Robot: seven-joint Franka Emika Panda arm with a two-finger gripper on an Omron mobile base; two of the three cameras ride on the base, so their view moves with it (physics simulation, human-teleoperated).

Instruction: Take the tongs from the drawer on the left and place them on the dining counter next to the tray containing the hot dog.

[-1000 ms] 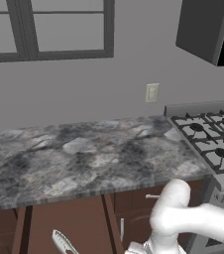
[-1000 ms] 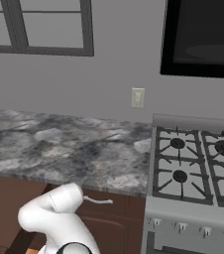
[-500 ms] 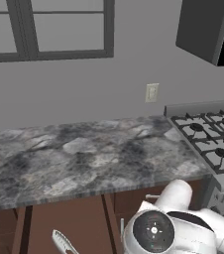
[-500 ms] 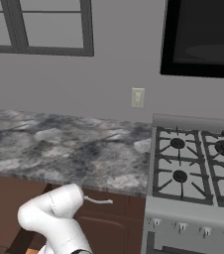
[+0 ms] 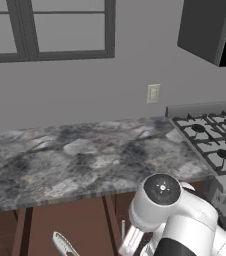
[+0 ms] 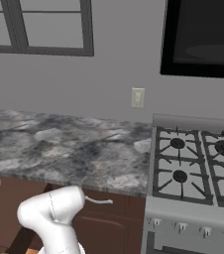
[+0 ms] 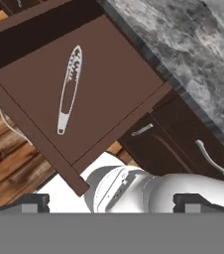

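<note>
Tongs (image 7: pixel 69 87) flat in open drawer (image 7: pixel 109 94)

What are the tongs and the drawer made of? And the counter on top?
The tongs look like pale grey metal: slim and light with toothed edges, though the finish is hard to judge. The drawer looks like dark brown wood, reddish-brown and matt inside. The counter above it looks like polished stone, probably marble or granite, going by its mottled grey-and-white pattern.

I see the whole of the tongs (image 5: pixel 63 244) in the hand view | drawer (image 7: pixel 104 94) far corners run past the hand view's edge | stove (image 6: pixel 198 168) cut off at right, maybe half shows
</note>
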